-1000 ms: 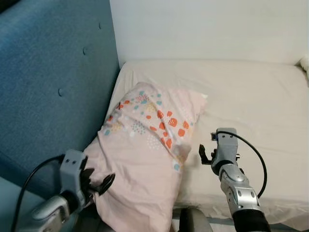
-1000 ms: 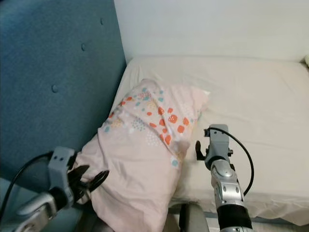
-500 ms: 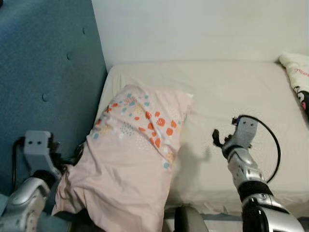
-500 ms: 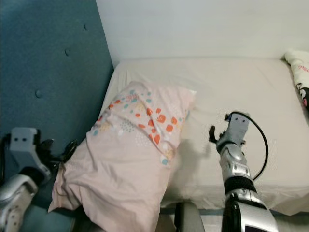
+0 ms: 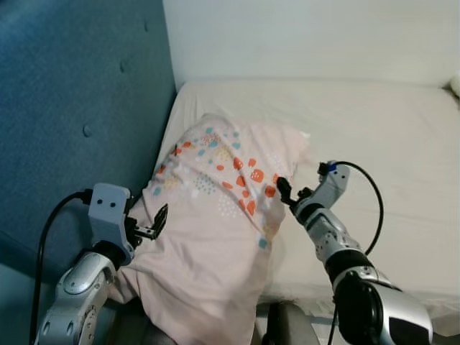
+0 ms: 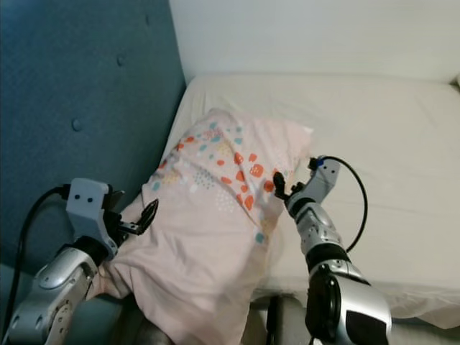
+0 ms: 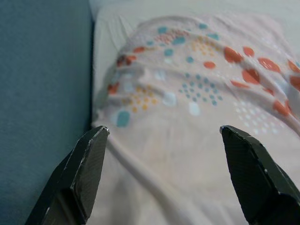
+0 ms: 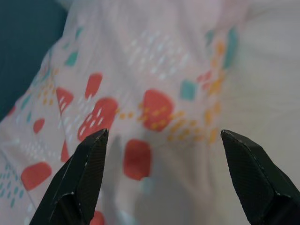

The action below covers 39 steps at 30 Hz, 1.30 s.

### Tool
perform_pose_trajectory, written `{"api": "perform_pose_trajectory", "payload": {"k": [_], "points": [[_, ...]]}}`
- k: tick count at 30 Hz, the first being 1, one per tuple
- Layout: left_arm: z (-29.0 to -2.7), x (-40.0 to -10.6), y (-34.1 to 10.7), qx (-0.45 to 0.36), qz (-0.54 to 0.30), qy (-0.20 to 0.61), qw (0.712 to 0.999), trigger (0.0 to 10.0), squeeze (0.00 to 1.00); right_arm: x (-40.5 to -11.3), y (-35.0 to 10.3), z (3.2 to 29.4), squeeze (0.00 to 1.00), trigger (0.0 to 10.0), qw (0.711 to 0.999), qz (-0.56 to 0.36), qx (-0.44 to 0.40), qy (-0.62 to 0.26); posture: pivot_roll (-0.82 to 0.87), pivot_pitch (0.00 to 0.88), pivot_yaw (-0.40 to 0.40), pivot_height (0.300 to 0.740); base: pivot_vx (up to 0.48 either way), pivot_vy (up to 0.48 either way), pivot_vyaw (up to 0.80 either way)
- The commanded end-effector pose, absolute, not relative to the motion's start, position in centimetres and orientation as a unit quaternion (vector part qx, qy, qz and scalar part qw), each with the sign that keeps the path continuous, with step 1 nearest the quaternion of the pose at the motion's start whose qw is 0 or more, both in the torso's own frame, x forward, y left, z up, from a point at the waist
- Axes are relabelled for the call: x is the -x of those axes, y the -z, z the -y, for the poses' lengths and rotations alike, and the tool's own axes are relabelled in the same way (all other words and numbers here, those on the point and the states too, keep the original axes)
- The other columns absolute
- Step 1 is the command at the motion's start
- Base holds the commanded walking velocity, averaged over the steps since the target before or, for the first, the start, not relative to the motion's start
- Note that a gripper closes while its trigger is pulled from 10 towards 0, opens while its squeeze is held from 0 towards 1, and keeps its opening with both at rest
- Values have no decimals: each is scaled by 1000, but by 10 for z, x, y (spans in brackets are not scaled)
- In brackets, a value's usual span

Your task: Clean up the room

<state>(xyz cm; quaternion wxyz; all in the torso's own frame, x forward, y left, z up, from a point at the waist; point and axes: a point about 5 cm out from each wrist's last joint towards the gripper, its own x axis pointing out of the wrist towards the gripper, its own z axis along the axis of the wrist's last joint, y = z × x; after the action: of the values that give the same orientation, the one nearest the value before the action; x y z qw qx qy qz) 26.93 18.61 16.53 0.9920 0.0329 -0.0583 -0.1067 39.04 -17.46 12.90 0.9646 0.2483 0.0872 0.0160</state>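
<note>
A pale pink pillow (image 5: 215,215) is seen lying at the head end of a bed (image 5: 388,144), on the robot's left side of the mattress, just beside a blue padded headboard (image 5: 79,108). Its near end hangs over the front edge of the mattress. The pillow lies between the two hands.

The left hand (image 5: 151,223) is held at the pillow's left edge, toward the overhanging near end, with its black fingers spread apart. In the left wrist view the pillow fabric is seen ahead of and between the two fingers (image 7: 84,173), and nothing is pinched between them; whether the tips touch the cloth cannot be told. The right hand (image 5: 286,192) is placed against the pillow's right edge, about halfway along its length, its fingers likewise spread. In the right wrist view the printed fabric is seen close ahead between the fingertips (image 8: 86,173), and no cloth is gripped.

The pillowcase is soft and rumpled, with folds running across it. Its upper half is printed with orange-red blotches, teal squares and clusters of small yellow and blue dots, while the lower half is plain pink. The bed is covered with a cream sheet, and a white wall (image 5: 309,36) stands behind it.
</note>
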Motion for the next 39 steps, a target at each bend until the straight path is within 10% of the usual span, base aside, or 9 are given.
{"api": "perform_pose_trajectory", "payload": {"k": [1, 9, 10, 39], "points": [[-183, -264, -162, -36, 46, 116, 992, 10000, 0, -387, -119, 170, 1000, 10000, 961, -107, -256, -16, 264, 405, -2, 630, 0, 0, 0], [-177, -256, -153, -28, 15, 133, 991, 10000, 0, -389, -122, 176, 937, 10000, 964, -106, -242, 20, 234, 423, -15, 630, 0, 0, 0], [-177, -254, -151, -25, 12, 130, 991, 10000, 0, -389, -122, 177, 0, 10000, 967, -102, -232, 19, 227, 418, -16, 630, 0, 0, 0], [-171, -251, -145, -24, -11, 145, 989, 10000, 0, -386, -124, 189, 0, 10000, 974, -64, -215, 34, 214, 387, -2, 571, 0, 0, 0]]}}
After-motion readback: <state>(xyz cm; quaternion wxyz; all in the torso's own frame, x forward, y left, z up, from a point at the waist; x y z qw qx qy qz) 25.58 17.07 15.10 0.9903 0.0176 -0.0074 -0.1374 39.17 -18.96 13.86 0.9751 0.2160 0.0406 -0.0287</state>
